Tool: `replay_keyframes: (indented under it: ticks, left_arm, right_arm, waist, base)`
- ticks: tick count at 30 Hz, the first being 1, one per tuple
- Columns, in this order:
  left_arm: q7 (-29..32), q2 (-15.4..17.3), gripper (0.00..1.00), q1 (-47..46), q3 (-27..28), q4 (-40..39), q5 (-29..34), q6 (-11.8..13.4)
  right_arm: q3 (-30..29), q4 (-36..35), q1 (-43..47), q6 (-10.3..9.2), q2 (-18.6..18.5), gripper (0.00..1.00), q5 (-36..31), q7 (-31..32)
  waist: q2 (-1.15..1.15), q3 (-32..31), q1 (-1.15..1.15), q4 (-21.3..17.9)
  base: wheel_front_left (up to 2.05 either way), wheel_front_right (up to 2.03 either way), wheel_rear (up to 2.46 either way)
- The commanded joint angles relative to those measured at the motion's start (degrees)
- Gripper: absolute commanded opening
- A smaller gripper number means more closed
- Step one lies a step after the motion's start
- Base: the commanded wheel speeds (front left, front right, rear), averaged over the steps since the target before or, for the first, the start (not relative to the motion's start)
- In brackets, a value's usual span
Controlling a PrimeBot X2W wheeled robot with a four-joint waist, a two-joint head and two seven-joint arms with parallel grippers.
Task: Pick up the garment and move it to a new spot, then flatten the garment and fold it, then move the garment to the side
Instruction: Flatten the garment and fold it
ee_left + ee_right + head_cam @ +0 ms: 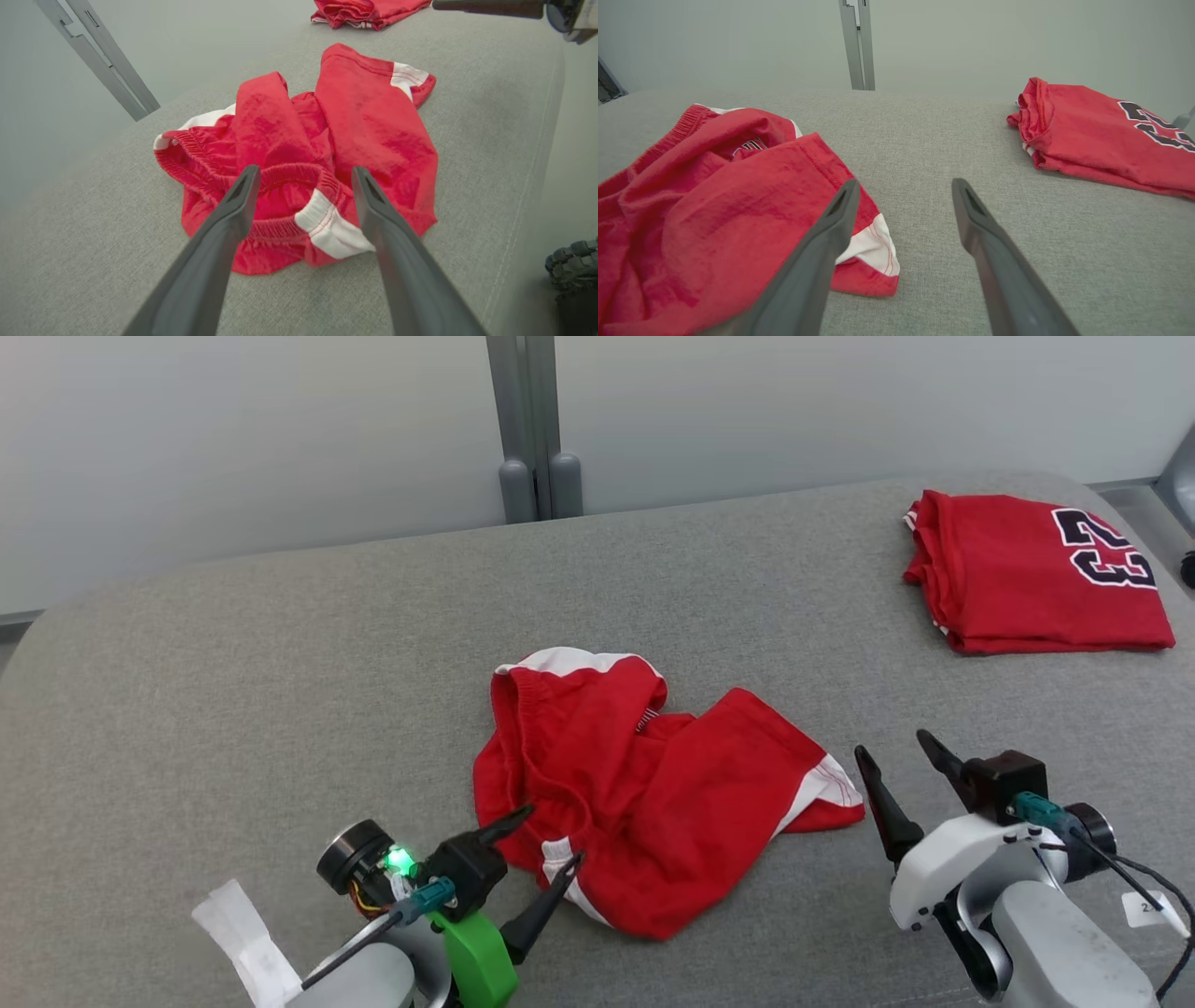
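The garment (644, 784) is a pair of red shorts with white side panels, lying crumpled in the middle of the grey padded surface (280, 691). My left gripper (551, 835) stands open at the shorts' near-left edge, its fingers over the elastic waistband (289, 179) and empty. Just right of the shorts' white-trimmed leg hem (871, 245), my right gripper (901, 765) is open and holds nothing. In the right wrist view the garment (714, 210) lies left of the fingers.
A folded red jersey (1027, 569) with dark numbers lies at the far right of the surface; it also appears as the jersey (1101, 135) in the right wrist view. A grey post (537, 429) rises behind the surface. The surface's right edge (528, 163) is close.
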Motion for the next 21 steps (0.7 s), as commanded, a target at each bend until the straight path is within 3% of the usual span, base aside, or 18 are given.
replay_keyframes:
  ticks: [1,14,21]
  left_arm:
    - [-0.23,0.7,1.0,-1.76,-2.04,0.97,-1.36,-0.04]
    - [-1.14,0.84,1.0,-11.92,-16.04,7.71,-8.75,-0.04]
    - [-1.15,1.1,1.0,-12.15,-18.31,9.38,-11.75,-0.04]
  right_arm:
    - [1.32,1.84,-1.74,-0.1,0.15,1.0,0.8,-0.15]
    - [13.48,13.3,-10.88,-0.1,0.87,1.0,7.55,-0.15]
    - [17.52,16.49,-13.52,-0.1,0.81,1.0,11.18,-0.15]
  waist:
    - [0.0,1.31,0.0,-1.18]
    - [0.0,5.61,0.0,-1.64]
    - [0.0,6.62,0.0,-0.8]
  base:
    - [0.0,0.0,0.0]
    - [0.0,0.0,0.0]
    - [0.0,0.0,0.0]
